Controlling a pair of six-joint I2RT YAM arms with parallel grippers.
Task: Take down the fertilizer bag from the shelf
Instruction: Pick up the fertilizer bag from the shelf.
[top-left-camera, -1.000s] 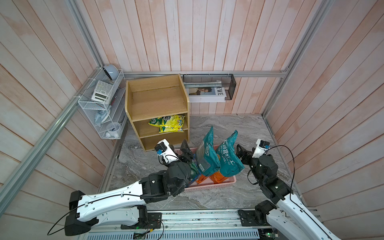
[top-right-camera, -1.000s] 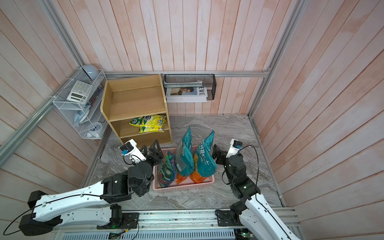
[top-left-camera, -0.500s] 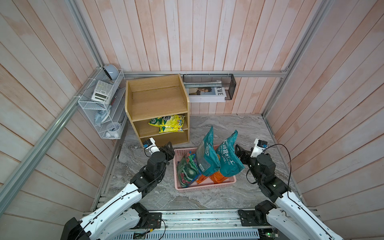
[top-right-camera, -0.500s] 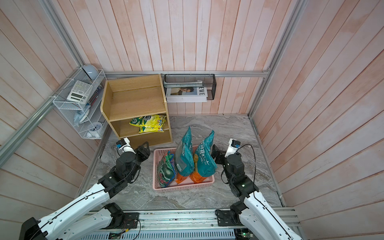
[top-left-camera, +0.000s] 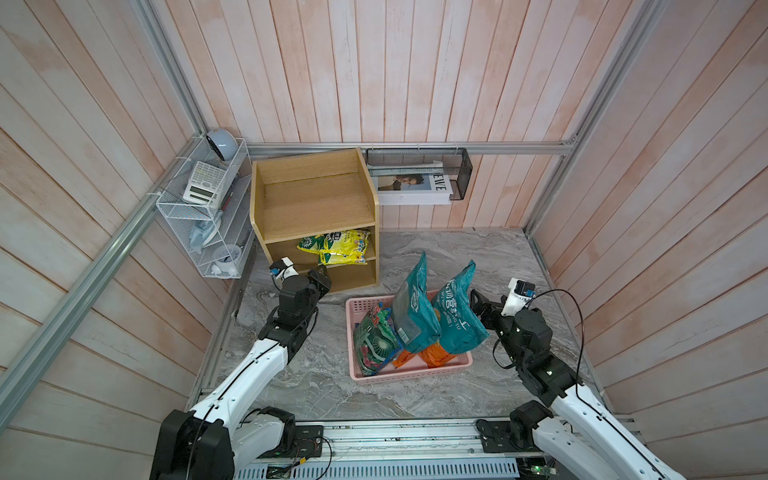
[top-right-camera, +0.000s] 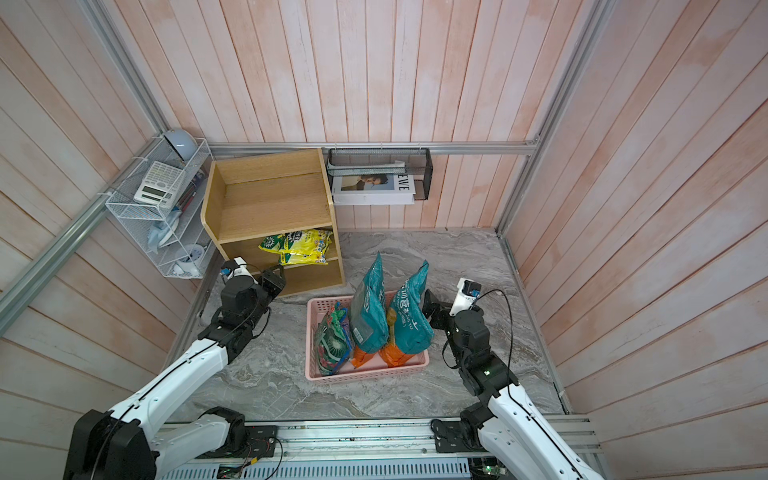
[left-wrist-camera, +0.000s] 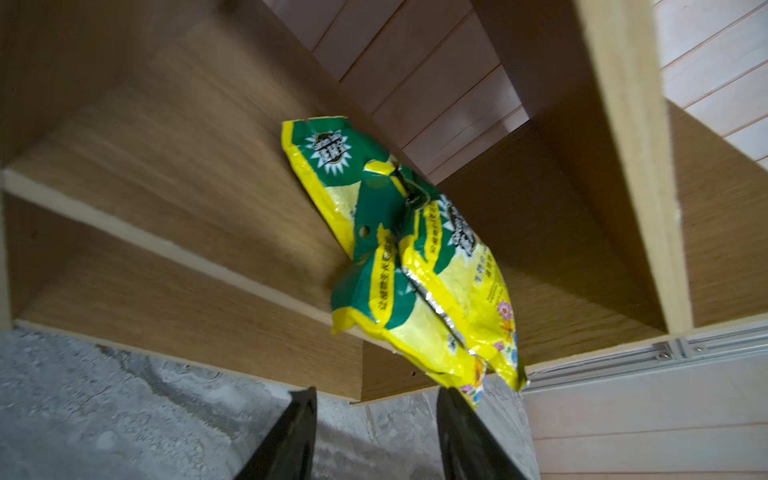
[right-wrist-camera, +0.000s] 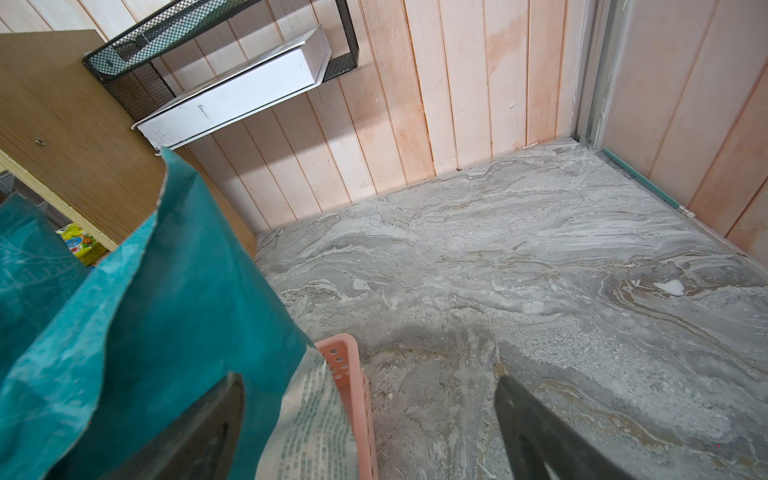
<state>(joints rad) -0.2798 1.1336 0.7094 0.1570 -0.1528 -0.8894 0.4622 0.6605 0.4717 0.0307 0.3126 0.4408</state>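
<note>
1. In both top views the fertilizer bag (top-left-camera: 336, 247) lies on the middle tier of the shelf (top-left-camera: 316, 199), at its right end, with one corner hanging over the front edge. That overhang looks like the easiest place to pinch.
2. In a top view the left gripper (top-left-camera: 321, 277) sits just in front of the shelf, level with the lower tier and apart from the bag. The arm reaches forward from its base with the wrist tipped up, probably to come at the bag from below.
3. In a top view the right gripper (top-right-camera: 428, 301) is beside a teal sack (top-right-camera: 409, 324) standing in the pink basket (top-right-camera: 322, 305). The arm is bent and well apart from the shelf, likely to keep the way free.
4. In the left wrist view the fingers (left-wrist-camera: 305, 411) stand partly apart with nothing between them. The bag's low corner hangs just past one tip.
5. In the right wrist view the jaws are spread wide and grip nothing; the sack's edge is beside one finger.
</note>
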